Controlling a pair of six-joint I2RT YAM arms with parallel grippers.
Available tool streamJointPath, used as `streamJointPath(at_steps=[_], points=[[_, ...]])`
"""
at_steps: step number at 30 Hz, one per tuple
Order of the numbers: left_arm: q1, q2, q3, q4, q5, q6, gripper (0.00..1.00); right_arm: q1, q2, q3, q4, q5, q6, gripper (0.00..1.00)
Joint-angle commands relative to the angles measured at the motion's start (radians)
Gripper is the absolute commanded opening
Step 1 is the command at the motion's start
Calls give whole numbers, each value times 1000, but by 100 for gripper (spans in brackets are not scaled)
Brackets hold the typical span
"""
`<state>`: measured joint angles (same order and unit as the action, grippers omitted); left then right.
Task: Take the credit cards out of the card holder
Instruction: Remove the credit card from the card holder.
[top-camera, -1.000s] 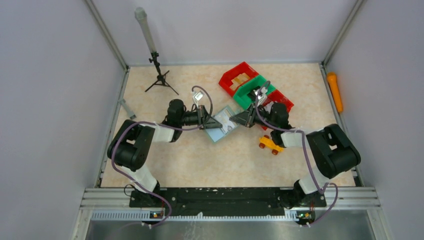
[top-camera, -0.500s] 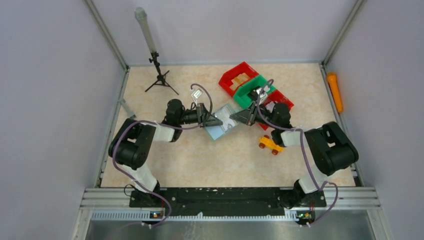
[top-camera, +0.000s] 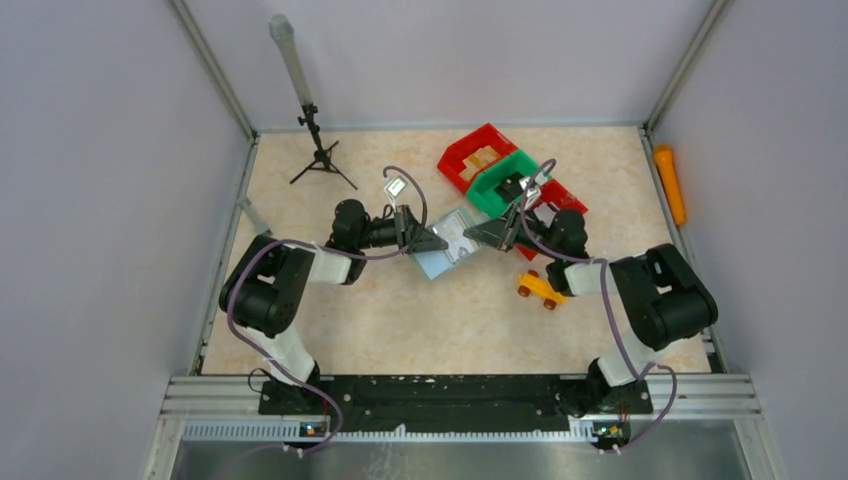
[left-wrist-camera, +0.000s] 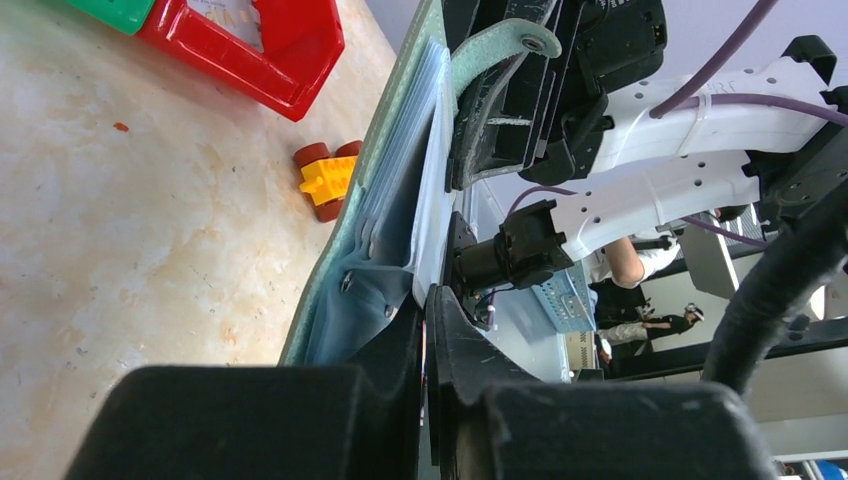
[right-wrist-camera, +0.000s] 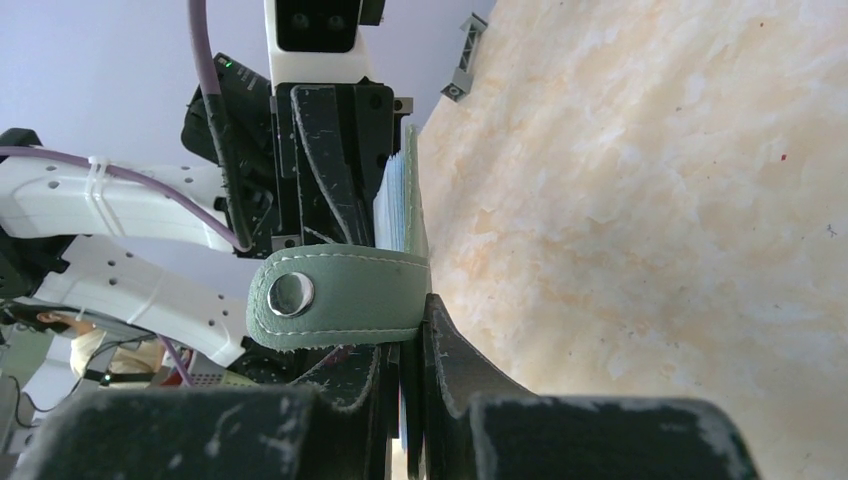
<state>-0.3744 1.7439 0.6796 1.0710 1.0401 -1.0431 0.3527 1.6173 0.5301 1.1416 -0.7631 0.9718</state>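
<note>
The grey-green card holder (top-camera: 447, 256) hangs in the air between my two grippers, above the middle of the table. My left gripper (top-camera: 438, 243) is shut on its left edge. In the left wrist view (left-wrist-camera: 427, 312) a thin pale layer, with an orange sliver beside it, runs into the jaws from the holder (left-wrist-camera: 395, 210). My right gripper (top-camera: 472, 234) is shut on the holder's right edge. In the right wrist view (right-wrist-camera: 415, 335) it grips just under the snap tab (right-wrist-camera: 340, 295). No credit card shows clearly; pale sleeves stack inside the holder.
Red bins (top-camera: 478, 152) and a green bin (top-camera: 510, 180) stand behind the right gripper. A yellow toy car (top-camera: 540, 289) sits on the table by the right arm. A black tripod (top-camera: 320, 155) stands at the back left. An orange object (top-camera: 670, 182) lies along the right wall.
The right wrist has shifted slightly right and back. The left gripper and the holder have nudged a little toward the back. Both grips are unchanged.
</note>
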Motion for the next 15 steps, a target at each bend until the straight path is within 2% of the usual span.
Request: streamJointPath(at_steps=[1,7,15], points=[[3,-1,1,85,22,-6,5,-34,10,-16,127,-4,41,0],[5,-3,3,56,17,11,0,-46,10,-24,145,-5,53,0],[7,-3,4,42,14,20,0,-53,13,-29,168,-10,68,0]])
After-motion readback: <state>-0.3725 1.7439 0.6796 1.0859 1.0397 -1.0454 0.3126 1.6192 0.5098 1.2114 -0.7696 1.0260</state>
